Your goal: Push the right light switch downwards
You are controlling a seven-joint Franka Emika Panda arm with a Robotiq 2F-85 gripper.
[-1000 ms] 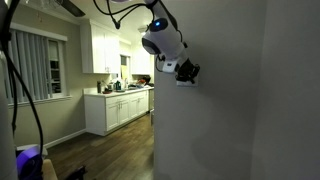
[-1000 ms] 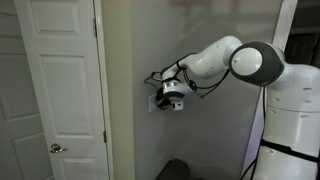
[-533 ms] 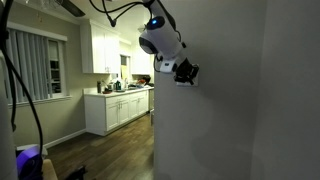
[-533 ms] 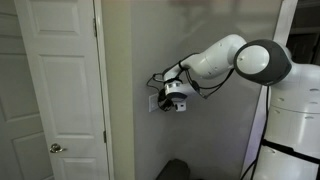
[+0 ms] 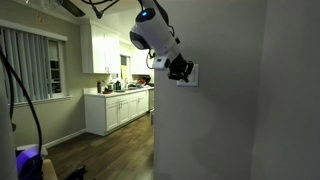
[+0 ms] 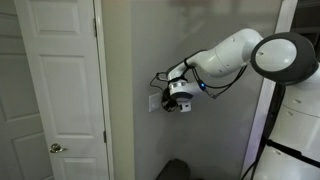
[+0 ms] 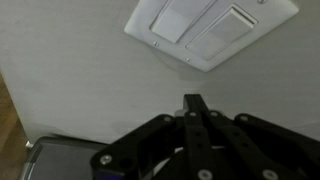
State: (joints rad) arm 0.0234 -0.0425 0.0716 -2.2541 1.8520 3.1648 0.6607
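Observation:
A small white wall plate [image 7: 212, 32] holds two tall rocker paddles. The right light switch [image 7: 232, 30] and its left-hand twin [image 7: 180, 18] show at the top of the wrist view. My gripper [image 7: 193, 100] is shut and empty, its joined fingertips a little short of the plate and below it in that view. In both exterior views the gripper [image 5: 180, 70] [image 6: 178, 100] hangs close to the plate [image 5: 191, 73] [image 6: 154, 102] on the grey wall, apart from it by a small gap.
A white panel door [image 6: 55, 90] stands beside the switch wall. The wall ends in a corner [image 5: 153, 120] with a kitchen and white cabinets [image 5: 118, 108] beyond it. A dark object [image 6: 176, 170] sits low under the arm.
The arm has drawn back from the wall. The gripper has moved slightly off the plate, which now shows more.

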